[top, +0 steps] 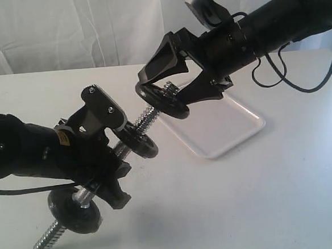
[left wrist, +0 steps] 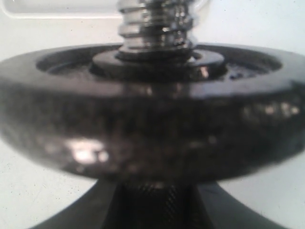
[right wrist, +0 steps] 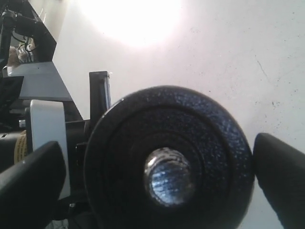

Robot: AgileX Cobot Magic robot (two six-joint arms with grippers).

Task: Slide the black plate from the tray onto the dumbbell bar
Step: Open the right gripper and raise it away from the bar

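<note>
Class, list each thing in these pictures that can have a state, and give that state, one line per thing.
black plate: off the tray, its hole over the bar's upper end.
bar: tilted, held at its middle, two other discs already on it.
tray: flat on the table, visible part bare.
left gripper: shut on the bar.
right gripper: jaws either side of the black plate; grip unclear.

Black plate [top: 163,102]: pebbled black. Dumbbell bar [top: 146,119]: shiny chrome, ribbed threads. Tray [top: 241,128], table [top: 274,202]: white.
</note>
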